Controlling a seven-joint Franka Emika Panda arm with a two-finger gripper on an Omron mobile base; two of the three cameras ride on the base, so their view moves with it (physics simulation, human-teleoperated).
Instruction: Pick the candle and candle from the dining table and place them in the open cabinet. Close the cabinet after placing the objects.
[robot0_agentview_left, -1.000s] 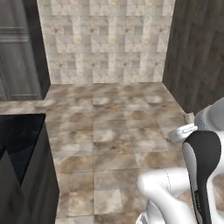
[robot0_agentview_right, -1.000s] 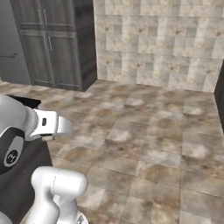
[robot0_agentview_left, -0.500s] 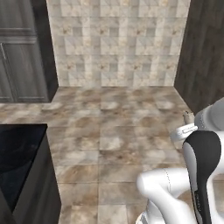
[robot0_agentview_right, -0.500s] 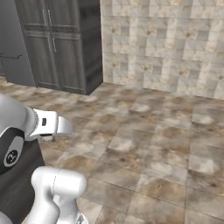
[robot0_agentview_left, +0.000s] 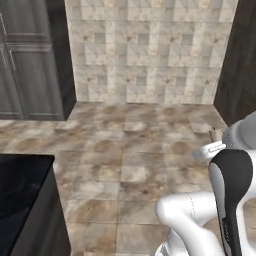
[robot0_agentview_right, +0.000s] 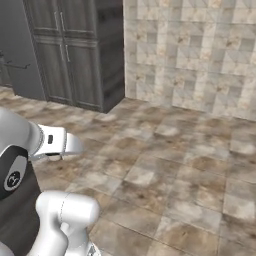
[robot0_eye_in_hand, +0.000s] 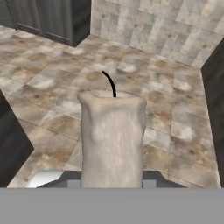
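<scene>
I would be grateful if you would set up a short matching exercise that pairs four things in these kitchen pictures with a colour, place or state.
Things:
1. candle
2. wick
3. dining table
4. gripper

Descriptions:
A. glossy black top, at the lower left of the left base view
B. cream-beige, standing upright close before the hand camera
C. shut on the cream-beige thing
D. thin, black and curved, rising from the top of the cream-beige thing

Pairs: 1-B, 2-D, 3-A, 4-C
</scene>
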